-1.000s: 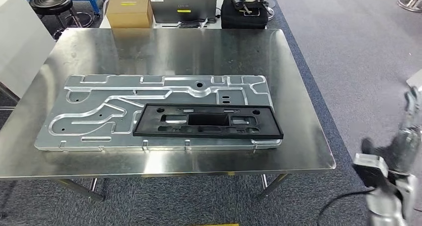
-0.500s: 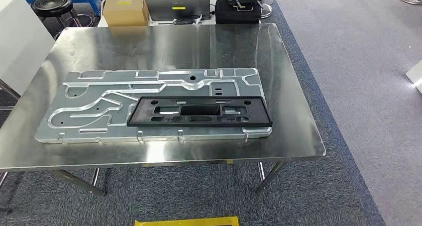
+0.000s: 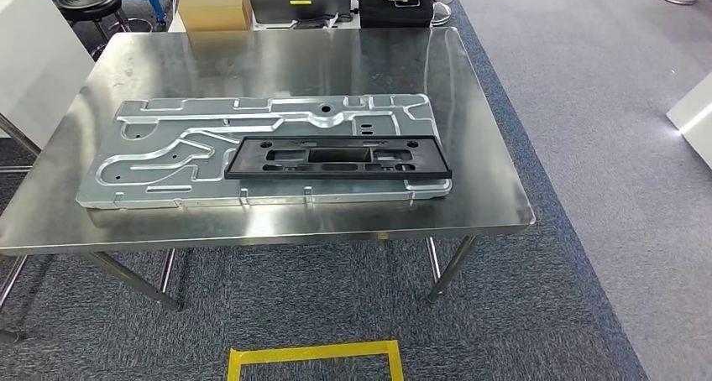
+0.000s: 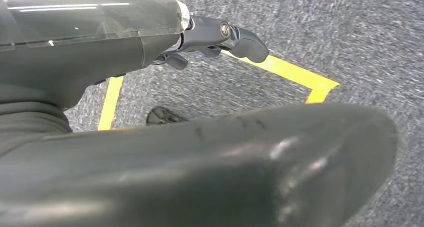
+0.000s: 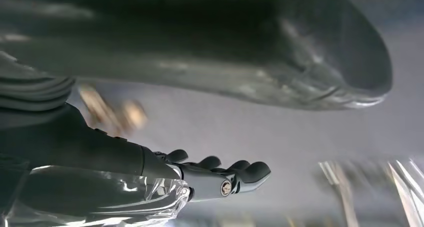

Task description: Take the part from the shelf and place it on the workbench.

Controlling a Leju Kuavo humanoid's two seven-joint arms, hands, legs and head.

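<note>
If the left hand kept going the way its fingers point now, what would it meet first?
Probably just floor. In the left wrist view the left hand hangs empty, fingers aimed at the grey carpet near the yellow tape; nothing stands between, though depth is unclear.

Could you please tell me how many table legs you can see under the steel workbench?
At least 4: two crossing at the near left, two meeting at the near right. The tabletop may hide others further back.

Black part (image 3: 337, 157) flat on grooved metal plate (image 3: 168, 159) atop steel workbench (image 3: 470, 104).
</note>
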